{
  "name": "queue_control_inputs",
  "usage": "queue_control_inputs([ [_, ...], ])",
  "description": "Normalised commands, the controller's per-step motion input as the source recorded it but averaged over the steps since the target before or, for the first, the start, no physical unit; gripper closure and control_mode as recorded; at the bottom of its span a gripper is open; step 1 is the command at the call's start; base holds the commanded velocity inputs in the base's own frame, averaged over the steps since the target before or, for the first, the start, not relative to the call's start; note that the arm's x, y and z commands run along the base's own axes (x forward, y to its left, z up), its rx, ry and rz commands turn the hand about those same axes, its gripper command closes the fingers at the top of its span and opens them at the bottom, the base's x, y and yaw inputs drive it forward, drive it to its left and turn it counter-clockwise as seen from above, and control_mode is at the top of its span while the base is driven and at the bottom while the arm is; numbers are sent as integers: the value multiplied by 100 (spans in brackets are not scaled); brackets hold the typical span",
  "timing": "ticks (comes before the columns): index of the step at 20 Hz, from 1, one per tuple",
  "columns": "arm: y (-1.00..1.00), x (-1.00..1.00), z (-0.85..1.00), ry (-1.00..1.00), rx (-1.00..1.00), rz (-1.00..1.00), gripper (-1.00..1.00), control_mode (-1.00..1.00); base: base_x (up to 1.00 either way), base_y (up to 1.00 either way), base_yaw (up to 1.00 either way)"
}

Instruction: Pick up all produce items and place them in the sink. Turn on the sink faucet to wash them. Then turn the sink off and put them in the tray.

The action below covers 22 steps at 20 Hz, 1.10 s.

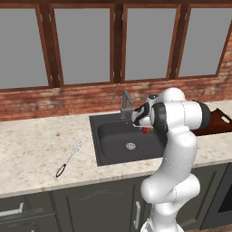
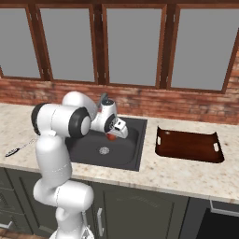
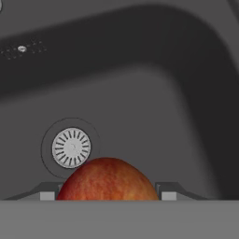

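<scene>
- A wire whisk with a black handle is seen lying flat on the speckled counter, well left of the hand.
- Windows are set above a brick wall, beyond the hand.

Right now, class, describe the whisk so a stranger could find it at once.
Start at the black sink set in the speckled counter. On the counter to its left lies the wire whisk, alone. Its black handle and silver wire head mark it out.

My arm is glossy white with rounded segments, dark grey bands at its joints, and a white-and-dark hand.
</scene>
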Motion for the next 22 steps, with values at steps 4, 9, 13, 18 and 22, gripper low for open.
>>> queue_control_inputs([
  [4,0,44,-28,0,1,3,100,-100,0,0,0],
  [9,0,35,-39,0,1,3,100,-100,0,0,0],
  [13,0,33,-33,0,0,3,100,-100,0,0,0],
  [18,0,23,-38,0,0,2,100,-100,0,0,0],
  [22,0,14,-39,0,0,1,100,-100,0,0,0],
])
